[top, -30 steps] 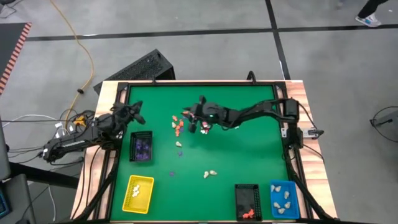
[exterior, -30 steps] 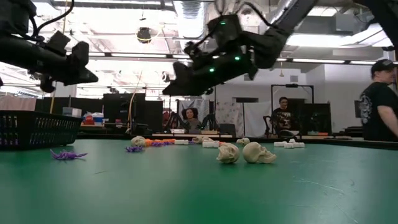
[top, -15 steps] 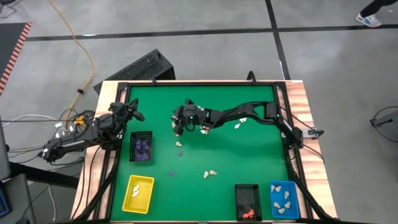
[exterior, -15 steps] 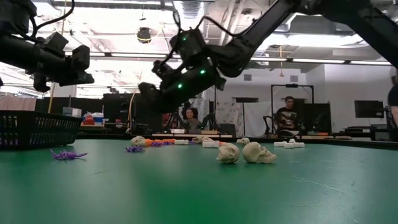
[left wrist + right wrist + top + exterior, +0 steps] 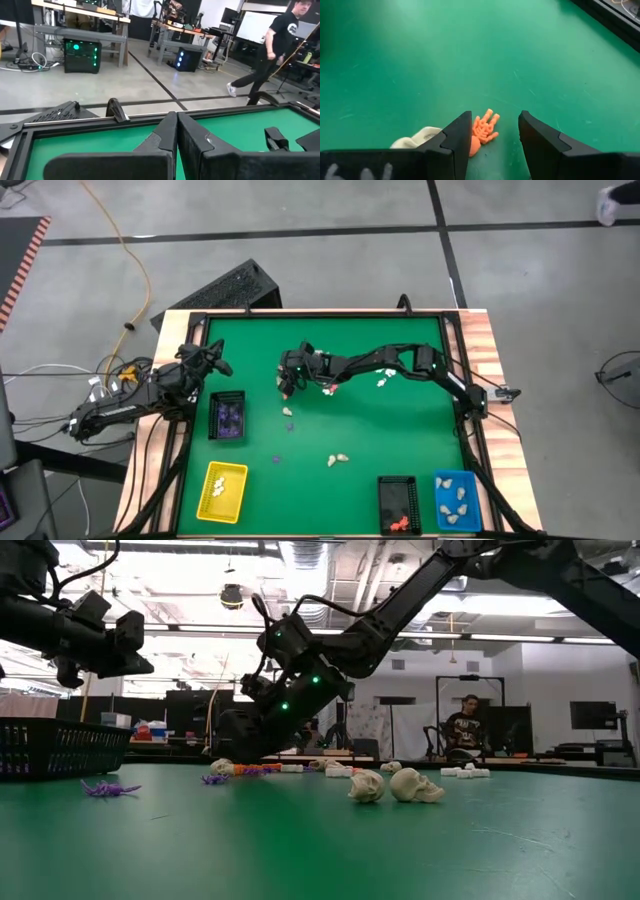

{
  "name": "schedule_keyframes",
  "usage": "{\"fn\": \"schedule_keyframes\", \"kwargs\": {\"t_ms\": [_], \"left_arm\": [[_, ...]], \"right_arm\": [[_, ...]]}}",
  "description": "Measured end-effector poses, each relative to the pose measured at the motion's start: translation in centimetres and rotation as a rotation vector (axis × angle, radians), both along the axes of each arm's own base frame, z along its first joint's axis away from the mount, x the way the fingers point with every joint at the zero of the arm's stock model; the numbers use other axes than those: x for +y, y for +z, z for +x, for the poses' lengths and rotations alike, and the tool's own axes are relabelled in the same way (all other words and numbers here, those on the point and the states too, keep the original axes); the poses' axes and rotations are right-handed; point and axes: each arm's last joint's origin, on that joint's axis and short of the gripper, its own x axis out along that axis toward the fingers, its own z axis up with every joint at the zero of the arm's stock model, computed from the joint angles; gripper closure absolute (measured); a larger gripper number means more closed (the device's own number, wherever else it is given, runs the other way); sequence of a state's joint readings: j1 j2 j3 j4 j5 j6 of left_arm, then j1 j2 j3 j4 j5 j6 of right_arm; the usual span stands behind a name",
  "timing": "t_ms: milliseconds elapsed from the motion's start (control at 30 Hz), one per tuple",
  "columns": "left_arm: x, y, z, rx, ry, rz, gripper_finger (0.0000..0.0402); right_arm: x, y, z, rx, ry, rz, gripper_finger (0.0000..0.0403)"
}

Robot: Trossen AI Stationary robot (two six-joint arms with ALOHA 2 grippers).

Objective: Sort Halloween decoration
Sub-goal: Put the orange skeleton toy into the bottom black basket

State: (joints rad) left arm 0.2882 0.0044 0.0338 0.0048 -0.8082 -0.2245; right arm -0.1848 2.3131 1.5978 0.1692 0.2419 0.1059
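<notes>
Now that the right gripper has swung over and dropped with fingers spread astride an orange figurine — just beside a cream piece — a pinch looks imminent, while the left gripper waits pressed together.

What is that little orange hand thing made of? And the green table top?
The orange hand figurine looks like molded plastic: one even colour, matte, with tiny stiff fingers. It lies between the open fingers of the right end effector. The green table top looks like a smooth mat or painted board, with a soft sheen and faint scuffs.
</notes>
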Motion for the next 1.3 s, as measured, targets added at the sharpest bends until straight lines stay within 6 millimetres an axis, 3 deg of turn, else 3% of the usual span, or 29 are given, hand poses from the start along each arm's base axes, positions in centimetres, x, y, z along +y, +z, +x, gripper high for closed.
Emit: {"fn": "schedule_keyframes", "kwargs": {"t_ms": [600, 733, 967, 1133, 1300], "left_arm": [[0.0, 0.0, 0.0, 0.001, 0.0, 0.0, 0.0401], [0.0, 0.0, 0.0, 0.001, -0.001, 0.0, 0.0401], [0.0, 0.0, 0.0, 0.001, 0.0, 0.0, 0.0401], [0.0, 0.0, 0.0, 0.004, 0.0, 0.002, 0.0402], [0.0, 0.0, 0.0, 0.019, 0.0, 0.009, 0.0401]], "right_arm": [[0.3, -0.6, -0.5, 0.06, -0.022, 0.114, 0.023], [0.3, -0.7, -0.5, 0.062, -0.025, 0.113, 0.0268], [0.4, -0.5, -0.5, 0.06, -0.02, 0.109, 0.0369], [0.8, 1.0, -0.8, 0.058, -0.002, 0.085, 0.037], [0.7, 5.7, -1.4, -0.025, 0.016, 0.039, 0.037]]}}
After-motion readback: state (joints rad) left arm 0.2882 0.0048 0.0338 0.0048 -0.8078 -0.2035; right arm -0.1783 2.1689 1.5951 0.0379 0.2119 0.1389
